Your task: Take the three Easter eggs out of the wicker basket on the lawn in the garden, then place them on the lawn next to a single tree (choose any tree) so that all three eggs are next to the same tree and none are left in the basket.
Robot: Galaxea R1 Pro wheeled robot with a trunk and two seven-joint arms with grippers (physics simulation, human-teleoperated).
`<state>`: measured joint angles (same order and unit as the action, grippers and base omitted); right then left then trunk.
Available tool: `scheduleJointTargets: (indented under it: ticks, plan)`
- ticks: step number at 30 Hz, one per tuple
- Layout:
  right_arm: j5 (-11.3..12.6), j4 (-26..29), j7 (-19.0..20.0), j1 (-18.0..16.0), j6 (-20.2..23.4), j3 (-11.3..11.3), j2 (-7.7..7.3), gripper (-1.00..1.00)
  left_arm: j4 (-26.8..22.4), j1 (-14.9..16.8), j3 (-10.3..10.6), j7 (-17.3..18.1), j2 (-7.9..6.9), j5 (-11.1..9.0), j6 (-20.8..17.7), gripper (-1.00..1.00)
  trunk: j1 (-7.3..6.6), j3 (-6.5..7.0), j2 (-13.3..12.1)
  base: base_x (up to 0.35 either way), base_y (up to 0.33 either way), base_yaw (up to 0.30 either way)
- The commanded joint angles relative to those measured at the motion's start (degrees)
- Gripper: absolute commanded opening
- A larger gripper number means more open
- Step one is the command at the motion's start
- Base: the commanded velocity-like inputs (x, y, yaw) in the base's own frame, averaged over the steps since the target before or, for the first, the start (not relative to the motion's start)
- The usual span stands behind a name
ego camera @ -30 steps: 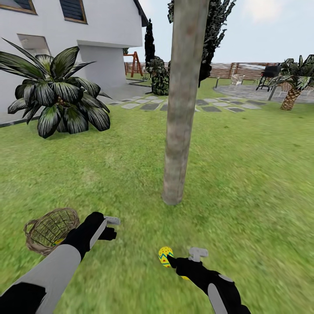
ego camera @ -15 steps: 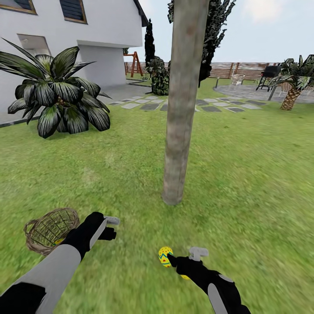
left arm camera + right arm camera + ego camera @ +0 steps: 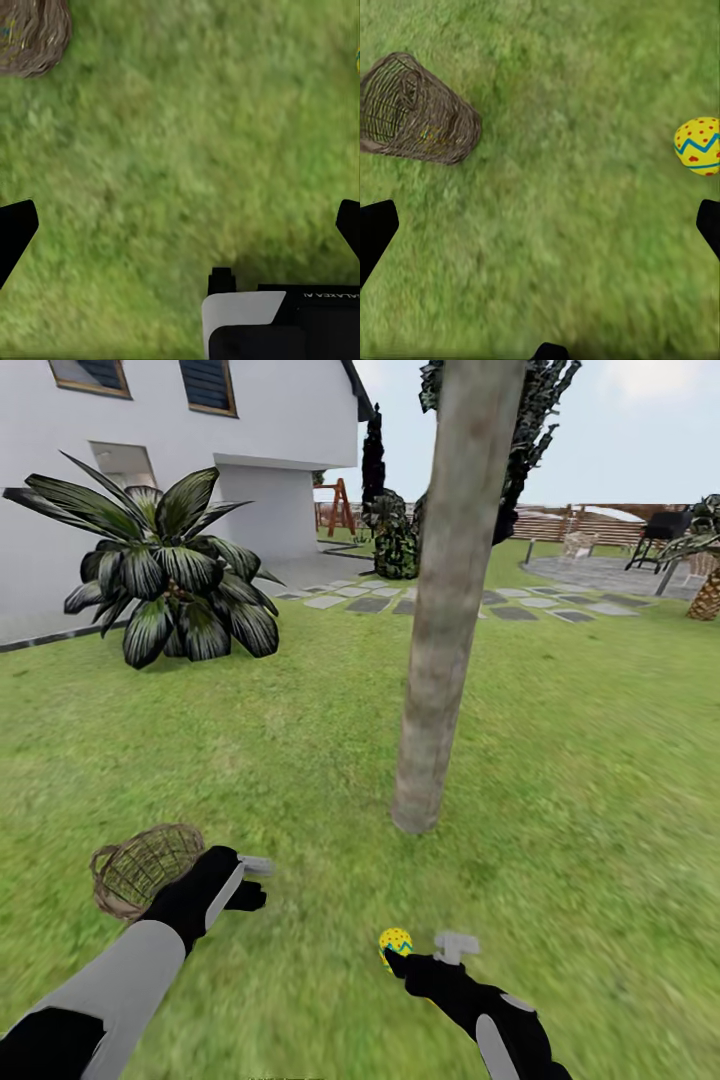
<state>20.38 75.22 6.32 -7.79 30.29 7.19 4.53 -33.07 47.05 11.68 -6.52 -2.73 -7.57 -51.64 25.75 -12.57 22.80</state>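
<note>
**Now: both grippers low over the lawn, one egg beside the right fingers**

Left gripper [image 3: 252, 880]: fingers spread wide apart in the left wrist view, dark tips at the two edges of that picture, nothing but grass between them. Wicker basket [image 3: 145, 868] just behind and outboard of these fingers on the lawn [image 3: 560, 760], partly hidden by the left wrist in the head view; lower end of the same basket [image 3: 30, 37] off beyond one fingertip in the left wrist view. Contents of the basket too blurred to tell.

Right gripper [image 3: 425, 952]: fingers likewise spread, tips at the two edges of the right wrist view, bare grass between. Easter egg [image 3: 395, 942], yellow with red dots and a blue-edged zigzag band, lying on the grass just beside the left-hand finger of this gripper, outside the gap and not clamped; same egg [image 3: 699, 146] close ahead of one fingertip in the right wrist view. Basket [image 3: 416, 109] well beyond the opposite fingertip, standing upright with its mouth up.

Further out: tree [image 3: 445, 610], bare grey-brown trunk, foot ahead of the right fingers and near the egg. Beyond, dark-fronded palm [image 3: 175, 585], white house [image 3: 150, 450], stone slabs [image 3: 370, 603] and wooden fence [image 3: 590, 525].
</note>
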Motion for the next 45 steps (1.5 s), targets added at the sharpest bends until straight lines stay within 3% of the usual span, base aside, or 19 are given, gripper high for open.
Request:
scheduleJointTargets:
  ticks: [1, 14, 45]
  plan:
    - [0.1, 0.1, 0.1, 0.0, 0.3, -0.1, 0.02, 1.00, -0.1, 0.1, 0.4, -0.5, -0.08, -0.6, -0.2, 1.00, 0.03, -0.12, 0.1, 0.000, 0.000, 0.283]
    - [0.1, 0.0, 0.1, 0.0, 0.3, 0.0, 0.04, 1.00, -0.1, 0.1, 0.4, -0.5, -0.08, -0.6, -0.2, 1.00, 0.03, 0.15, 0.1, 0.000, 0.000, 0.277]
    - [0.1, -0.5, 0.1, 0.0, 0.2, 0.2, 0.04, 1.00, -0.1, 0.0, 0.4, -0.5, -0.11, -0.6, -0.2, 1.00, 0.03, 2.26, 0.1, 0.000, 0.000, 0.210]
